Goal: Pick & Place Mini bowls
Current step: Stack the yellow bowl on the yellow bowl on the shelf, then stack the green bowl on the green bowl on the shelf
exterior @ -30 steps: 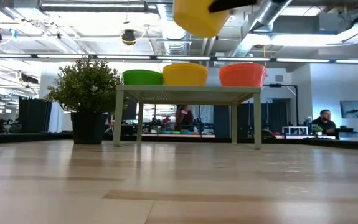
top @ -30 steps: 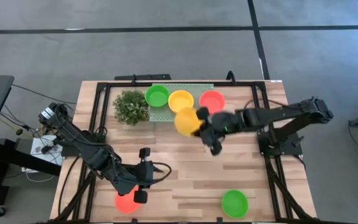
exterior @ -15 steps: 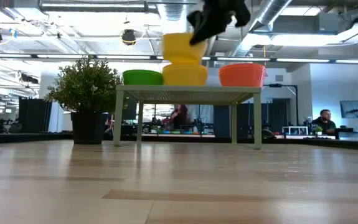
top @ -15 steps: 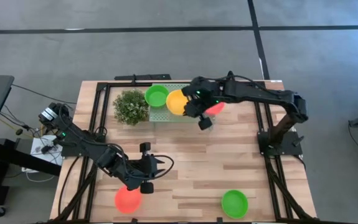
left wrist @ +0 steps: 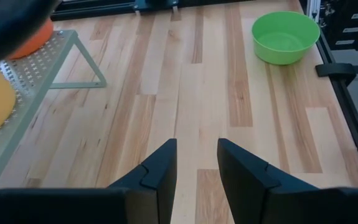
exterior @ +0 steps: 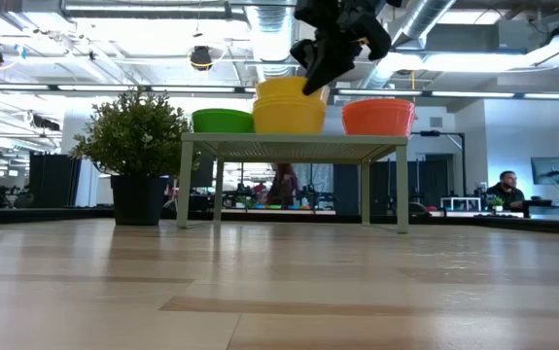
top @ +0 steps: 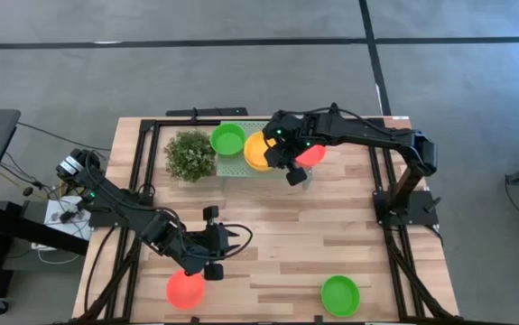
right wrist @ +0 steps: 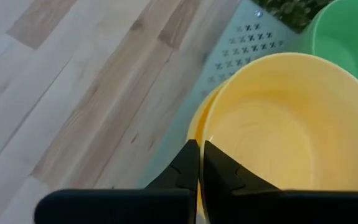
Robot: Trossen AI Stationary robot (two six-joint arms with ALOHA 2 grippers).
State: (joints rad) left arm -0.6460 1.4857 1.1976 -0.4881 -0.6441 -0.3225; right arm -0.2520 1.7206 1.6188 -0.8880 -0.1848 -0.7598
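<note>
The right pincer [top: 288,162] was clamped on the rim of a yellow mini bowl [top: 257,147], nested into a second yellow bowl [right wrist: 198,127] on the perforated tray [top: 234,166] (between green and red-orange bowls). The left pincer [top: 210,242] hovered released over the desk [top: 277,244].

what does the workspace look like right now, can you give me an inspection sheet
surface: wooden table, bare in the middle.
job's things: green bowl, two nested yellow bowls and orange bowl on the perforated tray; another green bowl and a red bowl at the near edge.
clutter: potted plant beside the tray.
grippers: right claw shut on the upper yellow bowl's rim; left claw open, empty, by the red bowl.
cables: bundle off the left edge.
surroundings: a person seated far behind.
</note>
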